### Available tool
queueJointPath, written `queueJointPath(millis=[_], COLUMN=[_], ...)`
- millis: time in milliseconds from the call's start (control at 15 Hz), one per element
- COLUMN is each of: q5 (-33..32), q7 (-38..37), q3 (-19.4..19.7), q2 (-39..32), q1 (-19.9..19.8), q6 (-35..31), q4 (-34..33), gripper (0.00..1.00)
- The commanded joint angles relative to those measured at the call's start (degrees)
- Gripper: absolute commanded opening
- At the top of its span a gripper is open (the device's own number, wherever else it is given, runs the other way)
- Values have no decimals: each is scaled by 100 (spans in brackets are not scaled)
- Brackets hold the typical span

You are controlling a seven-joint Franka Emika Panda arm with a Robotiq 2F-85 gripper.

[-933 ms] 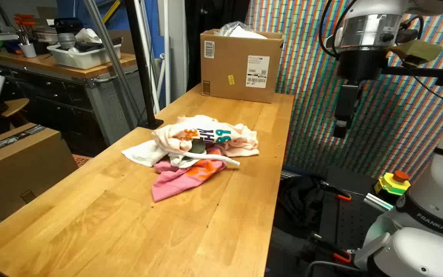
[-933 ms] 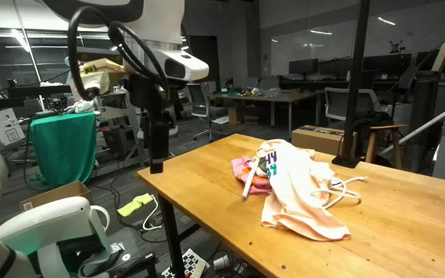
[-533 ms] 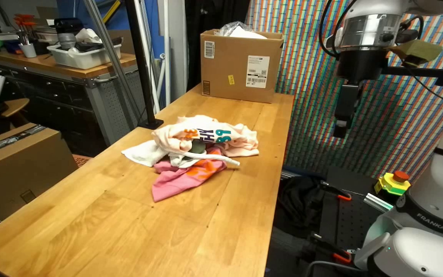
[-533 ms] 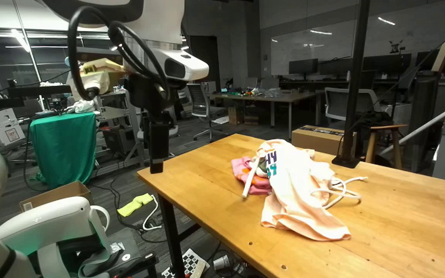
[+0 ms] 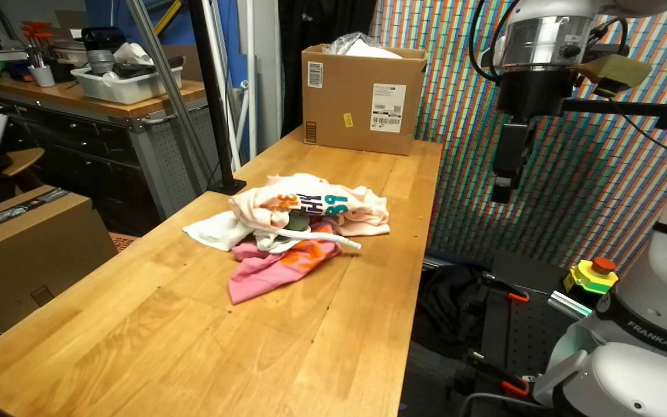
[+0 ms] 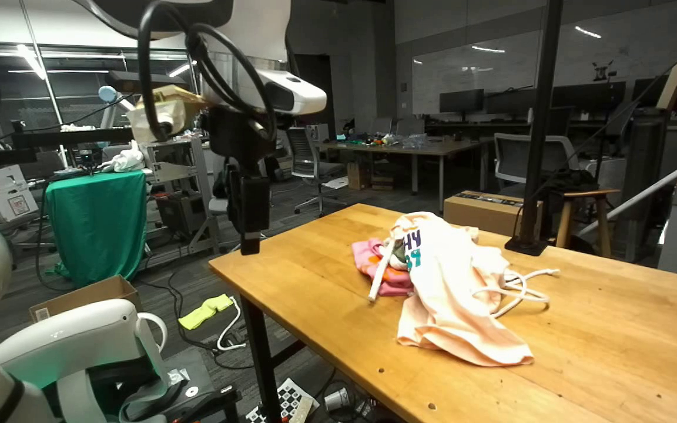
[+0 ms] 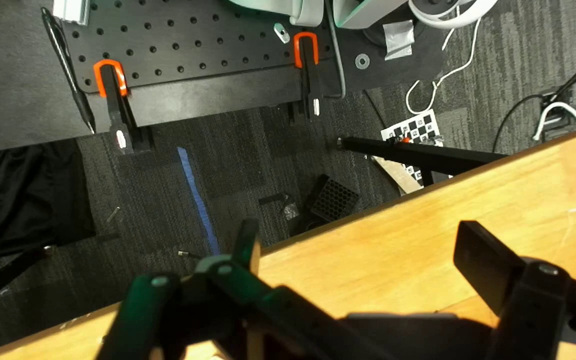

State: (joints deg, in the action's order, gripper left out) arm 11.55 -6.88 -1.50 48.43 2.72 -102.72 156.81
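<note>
Crumpled peach cloth (image 6: 453, 299) is heaped on the smooth wooden surface (image 6: 309, 279); the angular pincer (image 7: 360, 242) is spread wide.

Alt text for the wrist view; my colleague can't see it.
Two black fingers spread wide and empty across the bottom, a light wooden tabletop showing between them. Beyond its edge lies dark carpet with a blue tape strip; at the top, two orange-tipped black clamps sit along the edge of a black perforated board.

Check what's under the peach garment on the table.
Peeking out from beneath the peach garment: pink-and-orange cloth, white fabric, a dark green patch. How far they extend, and anything else beneath, is covered.
</note>
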Motion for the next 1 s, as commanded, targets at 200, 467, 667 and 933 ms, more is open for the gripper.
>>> queueJointPath(millis=[200, 467, 667, 933], q5=[-87, -360, -645, -906], q7=[31, 181, 465, 888], q3=[-339, -413, -396, -379], q2=[-1380, -2218, -2817, -3473], q1=[23, 31, 71, 123], q6=[-607, -1047, -1354, -1771], q4=[-1068, -1773, -2244, -2703], gripper=[100, 100, 100, 100])
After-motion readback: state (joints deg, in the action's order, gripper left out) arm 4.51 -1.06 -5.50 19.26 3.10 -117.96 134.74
